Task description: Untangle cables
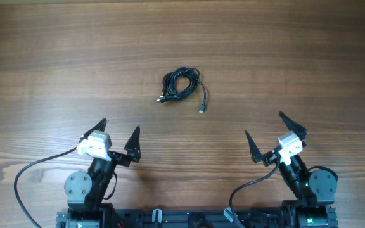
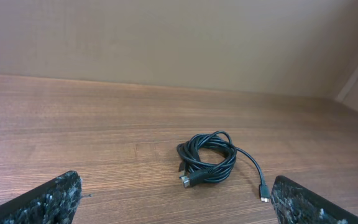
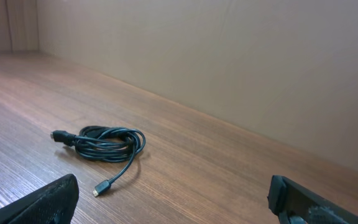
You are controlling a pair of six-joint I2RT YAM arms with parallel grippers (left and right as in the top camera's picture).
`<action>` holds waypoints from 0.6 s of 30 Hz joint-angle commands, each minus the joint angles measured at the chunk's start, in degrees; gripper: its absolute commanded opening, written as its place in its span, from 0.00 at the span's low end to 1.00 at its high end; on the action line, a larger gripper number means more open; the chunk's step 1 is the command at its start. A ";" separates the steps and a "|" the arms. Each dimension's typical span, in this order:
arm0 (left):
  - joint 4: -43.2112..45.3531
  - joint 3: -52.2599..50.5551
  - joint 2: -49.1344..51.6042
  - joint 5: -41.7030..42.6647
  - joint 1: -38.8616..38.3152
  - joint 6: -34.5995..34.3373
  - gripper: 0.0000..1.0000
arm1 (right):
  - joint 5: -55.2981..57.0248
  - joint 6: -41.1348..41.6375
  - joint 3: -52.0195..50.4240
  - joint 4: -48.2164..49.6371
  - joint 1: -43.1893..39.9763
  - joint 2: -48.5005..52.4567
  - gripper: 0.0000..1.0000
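The cables (image 1: 181,83) lie as one small knotted black coil on the wooden table (image 1: 309,57), a loose tail ending in a small plug (image 1: 202,111). The left wrist view has the coil (image 2: 207,158) ahead, slightly right of centre; the right wrist view has the same coil (image 3: 107,142) far to the left. My left gripper (image 1: 118,136) stands open near the table's front left, well short of the coil, nothing between its fingers. My right gripper (image 1: 273,137) is open at the front right, also apart from the coil and empty.
Black wires (image 1: 27,174) loop from the grippers' cameras down to the front edge. A plain beige wall (image 2: 179,37) rises behind the table's far edge.
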 commanded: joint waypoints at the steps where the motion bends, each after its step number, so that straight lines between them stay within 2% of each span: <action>1: 0.24 -0.50 -0.46 -0.74 0.15 -0.94 1.00 | -0.48 0.81 -0.07 0.13 0.24 -0.85 1.00; 18: 0.22 -0.48 -0.46 -0.76 0.15 -1.90 1.00 | -0.48 0.83 -0.07 0.13 0.24 -0.85 1.00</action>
